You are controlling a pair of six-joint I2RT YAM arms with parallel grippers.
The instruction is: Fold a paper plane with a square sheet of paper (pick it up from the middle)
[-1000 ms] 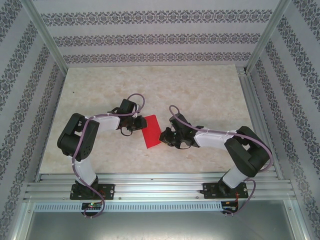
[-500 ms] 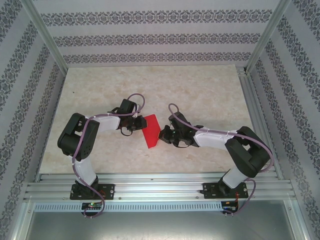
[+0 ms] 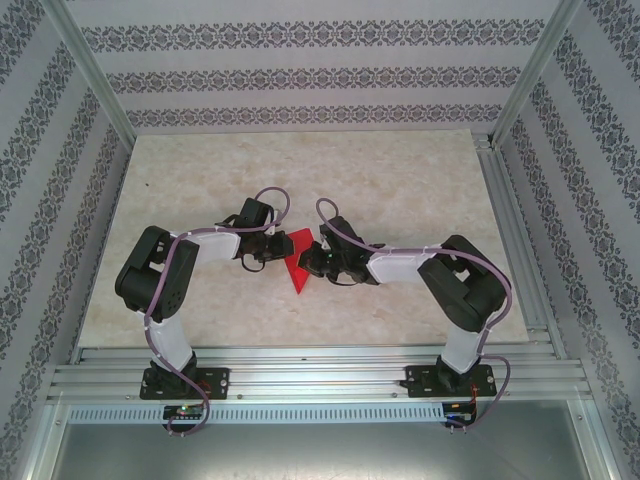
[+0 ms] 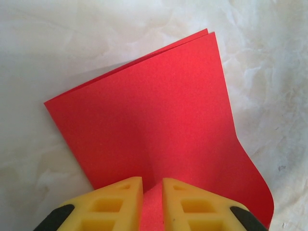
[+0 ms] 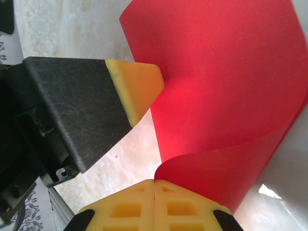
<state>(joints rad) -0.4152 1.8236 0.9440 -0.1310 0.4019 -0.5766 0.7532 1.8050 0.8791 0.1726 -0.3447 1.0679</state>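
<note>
Left jaws resting and right jaws clamped on folded red sheet (image 4: 154,110), forearms (image 3: 215,240) low, angled inward

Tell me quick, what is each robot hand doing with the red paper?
Left hand: slightly open on the red paper, pressing it down.
Right hand: shut tight, pinching the same paper's curled-up edge.

**Red sheet folded double, one side curling**

The square sheet of paper (image 4: 154,120) is bright red, plain and unmarked. It is folded in two, and the paired edges show at its far corner. It sits near the middle of the table (image 3: 400,190). One side bends up and over in a smooth, uncreased curl.
</note>
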